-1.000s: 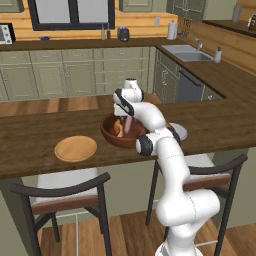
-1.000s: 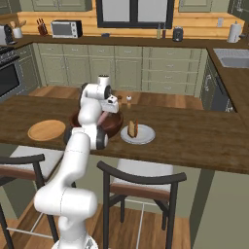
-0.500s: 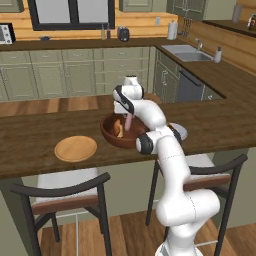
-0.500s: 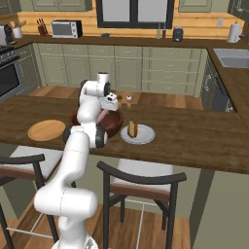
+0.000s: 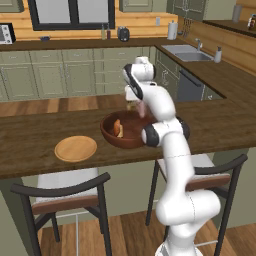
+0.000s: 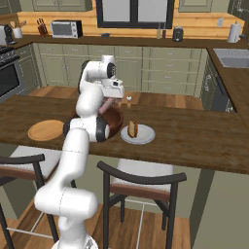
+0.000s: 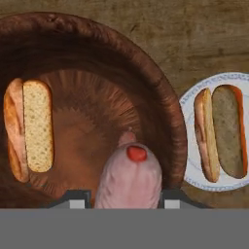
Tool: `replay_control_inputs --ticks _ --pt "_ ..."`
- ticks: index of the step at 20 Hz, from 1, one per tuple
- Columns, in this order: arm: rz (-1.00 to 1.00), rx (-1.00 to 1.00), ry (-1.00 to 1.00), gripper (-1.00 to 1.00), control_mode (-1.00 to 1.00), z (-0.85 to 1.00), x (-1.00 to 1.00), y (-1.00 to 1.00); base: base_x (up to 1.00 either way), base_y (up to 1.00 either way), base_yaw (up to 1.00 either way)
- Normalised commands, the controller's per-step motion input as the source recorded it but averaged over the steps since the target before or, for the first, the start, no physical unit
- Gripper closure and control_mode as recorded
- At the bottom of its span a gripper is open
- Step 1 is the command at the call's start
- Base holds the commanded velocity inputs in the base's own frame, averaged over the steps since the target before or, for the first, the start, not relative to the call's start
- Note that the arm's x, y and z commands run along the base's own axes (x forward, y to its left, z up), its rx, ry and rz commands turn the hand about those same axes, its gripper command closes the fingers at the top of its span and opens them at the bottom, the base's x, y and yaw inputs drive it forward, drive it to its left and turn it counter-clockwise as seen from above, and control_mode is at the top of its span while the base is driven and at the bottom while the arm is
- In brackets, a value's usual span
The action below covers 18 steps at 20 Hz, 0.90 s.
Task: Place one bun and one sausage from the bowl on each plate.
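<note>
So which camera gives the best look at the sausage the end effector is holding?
The hand view: the sausage stands end-on between the end effector's fingertips, above the bowl. The left base view shows it as a pink sliver hanging below the hand; the right base view shows a short pink piece beside the arm.

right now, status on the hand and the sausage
Hand shut on sausage, above bowl. One bun left in bowl. White plate holds a bun, no sausage. Nothing in the way.

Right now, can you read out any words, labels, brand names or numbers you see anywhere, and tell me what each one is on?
None: no readable text anywhere.
The microwave front is too small and blurred to show any digits or brand.
The bowl, plate, buns and sausage carry no markings.
</note>
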Motion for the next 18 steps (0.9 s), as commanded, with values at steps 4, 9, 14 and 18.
replay_control_inputs --ticks 4,9,14,18 --pt "0.12 -0.02 -0.14 1.0 -1.0 0.22 -1.0 -0.72 0.0 0.0 0.0" --pt "0.25 0.0 -0.26 1.0 -1.0 -0.41 -0.69 -0.83 0.0 0.0 0.0" --pt "0.27 0.02 -0.16 1.0 -1.0 -0.73 -0.01 -0.9 0.0 0.0 0.0" --pt "0.36 0.06 -0.16 1.0 -1.0 -0.53 0.07 -0.62 0.0 0.0 0.0"
